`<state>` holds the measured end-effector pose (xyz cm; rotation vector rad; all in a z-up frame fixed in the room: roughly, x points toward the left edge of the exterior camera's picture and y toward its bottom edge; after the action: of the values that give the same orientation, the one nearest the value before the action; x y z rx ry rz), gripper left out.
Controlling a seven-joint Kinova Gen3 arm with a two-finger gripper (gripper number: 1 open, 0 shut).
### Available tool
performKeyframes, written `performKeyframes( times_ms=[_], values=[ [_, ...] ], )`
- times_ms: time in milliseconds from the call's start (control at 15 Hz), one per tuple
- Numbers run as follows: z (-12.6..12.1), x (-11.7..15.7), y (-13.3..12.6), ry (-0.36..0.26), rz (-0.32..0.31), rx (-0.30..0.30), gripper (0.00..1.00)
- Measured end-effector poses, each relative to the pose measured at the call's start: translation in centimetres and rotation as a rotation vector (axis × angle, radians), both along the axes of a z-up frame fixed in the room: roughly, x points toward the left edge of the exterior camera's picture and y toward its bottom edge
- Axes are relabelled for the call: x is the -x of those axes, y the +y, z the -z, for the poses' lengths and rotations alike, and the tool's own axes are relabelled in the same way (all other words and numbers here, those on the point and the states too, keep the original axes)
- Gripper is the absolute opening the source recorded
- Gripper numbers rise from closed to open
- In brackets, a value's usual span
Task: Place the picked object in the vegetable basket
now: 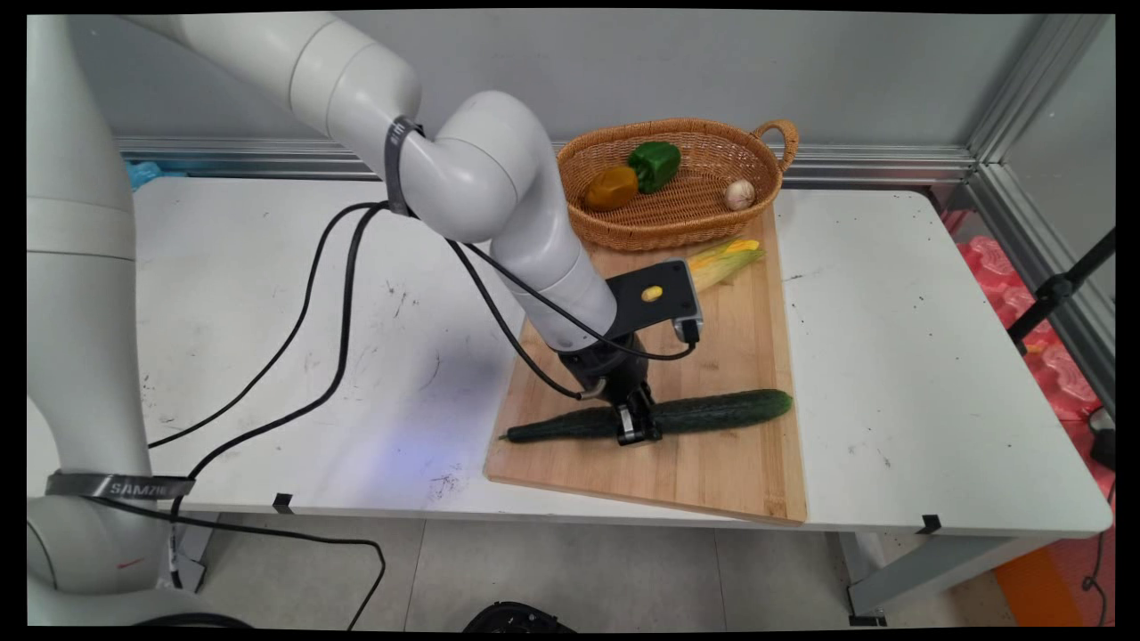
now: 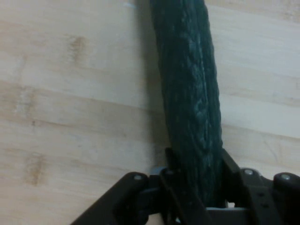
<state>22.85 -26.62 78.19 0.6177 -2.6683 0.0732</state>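
**Gripper clamped on the cucumber**

Where the wooden cutting board [image 1: 712, 463] nears the table's [image 1: 935, 401] front edge, I see the gripper [image 1: 638, 425] down on the dark green cucumber [image 1: 721, 411], fingers closed against both its sides near mid-length. Farther back on the board lies a corn cob [image 1: 726, 259]. Beyond it, the wicker basket [image 1: 686, 227] holds a green pepper [image 1: 655, 165], a brownish-orange vegetable [image 1: 611, 188] and a garlic bulb [image 1: 739, 193].

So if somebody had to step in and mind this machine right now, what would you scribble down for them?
Claw: down on the cutting board, closed around the middle of the cucumber, which lies flat on the board.
Nearby: corn cob in its husk at the board's far end, beside the wicker basket.
In the basket: green pepper, brownish-orange vegetable, garlic bulb.
Nothing is lifted yet.
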Motion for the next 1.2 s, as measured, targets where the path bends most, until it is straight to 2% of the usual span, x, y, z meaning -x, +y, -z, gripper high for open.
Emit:
performKeyframes(
  times_ms=[267, 667, 933, 1200],
  values=[
    [-1.3, -0.3, 0.0, 0.007, 0.000, 0.008, 0.00],
    [-5.7, -1.6, -1.0, 0.020, -0.012, 0.052, 0.00],
    [-8.8, -3.0, -2.7, 0.029, -0.044, 0.103, 0.00],
    [-12.3, -4.5, -5.8, 0.038, -0.077, 0.182, 0.00]
  ],
)
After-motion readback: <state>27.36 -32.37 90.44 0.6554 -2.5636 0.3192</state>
